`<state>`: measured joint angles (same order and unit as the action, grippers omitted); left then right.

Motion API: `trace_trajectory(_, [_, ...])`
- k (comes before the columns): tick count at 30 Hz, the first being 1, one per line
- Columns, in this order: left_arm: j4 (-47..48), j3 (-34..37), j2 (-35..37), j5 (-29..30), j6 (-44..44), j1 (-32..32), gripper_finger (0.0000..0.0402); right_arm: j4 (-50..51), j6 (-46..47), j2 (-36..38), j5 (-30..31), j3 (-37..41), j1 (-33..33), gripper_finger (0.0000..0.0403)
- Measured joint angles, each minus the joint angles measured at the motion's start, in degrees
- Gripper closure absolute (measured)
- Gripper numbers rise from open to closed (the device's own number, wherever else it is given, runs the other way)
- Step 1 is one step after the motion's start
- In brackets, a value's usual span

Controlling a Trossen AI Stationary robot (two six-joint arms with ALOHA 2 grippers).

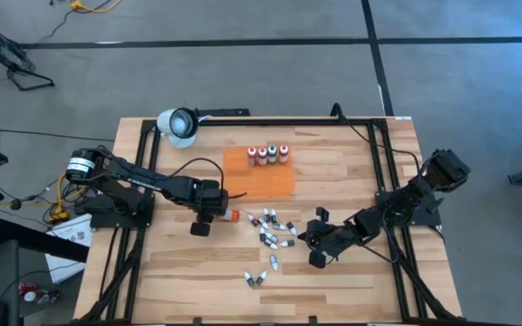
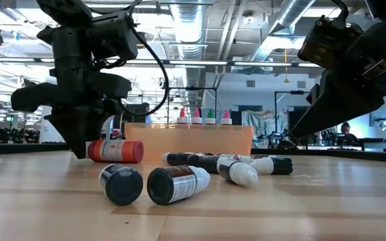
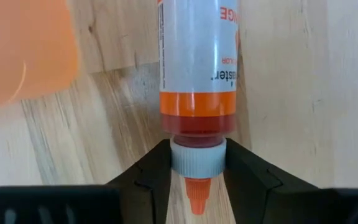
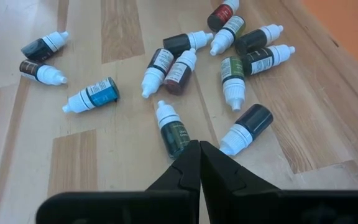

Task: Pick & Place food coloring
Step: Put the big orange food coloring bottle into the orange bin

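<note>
The table is pale wood with visible grain and a smooth finish. The orange bottle looks like glossy plastic with a ribbed white cap. The small vials also look like shiny plastic.

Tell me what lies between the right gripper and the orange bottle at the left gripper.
In the high view, a scatter of small vials lies between the right gripper and the orange bottle at the left gripper.

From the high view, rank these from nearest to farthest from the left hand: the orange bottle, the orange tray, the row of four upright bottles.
1. Orange bottle: lying on the table at the left hand, its cap between the fingers.
2. Orange tray: just beyond, toward the table's far edge.
3. Row of four upright bottles: along the tray's far side.
</note>
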<state>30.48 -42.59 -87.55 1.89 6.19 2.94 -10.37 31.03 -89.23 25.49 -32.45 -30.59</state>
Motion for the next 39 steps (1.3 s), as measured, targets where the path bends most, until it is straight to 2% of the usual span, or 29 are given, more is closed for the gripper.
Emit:
trace_trajectory(5, [3.83,-0.07,0.09,0.04,-1.48,0.00,0.0272,0.00,-0.02,0.00,0.01,0.00,0.00,0.0402])
trace_trajectory(9, [11.70,-0.46,0.15,0.53,-3.41,0.62,0.0271,0.00,-0.02,0.00,0.01,0.00,0.02,0.0402])
trace_trajectory(15, [22.00,-3.90,0.38,3.87,-6.31,3.35,0.0289,0.00,-0.02,0.00,-0.01,0.00,0.89,0.0402])
trace_trajectory(21, [26.01,-8.11,0.44,6.42,-7.23,6.42,0.0274,-0.16,0.00,0.00,-0.03,0.00,1.20,0.0402])
trace_trajectory(32, [34.78,-14.37,0.46,6.29,-10.80,10.79,0.0285,-0.44,0.00,0.00,-0.06,0.00,1.18,0.0402])
trace_trajectory(39, [44.15,-15.67,0.46,5.54,-16.48,13.29,0.0271,-0.87,0.02,0.00,-0.06,0.00,1.18,0.0402])
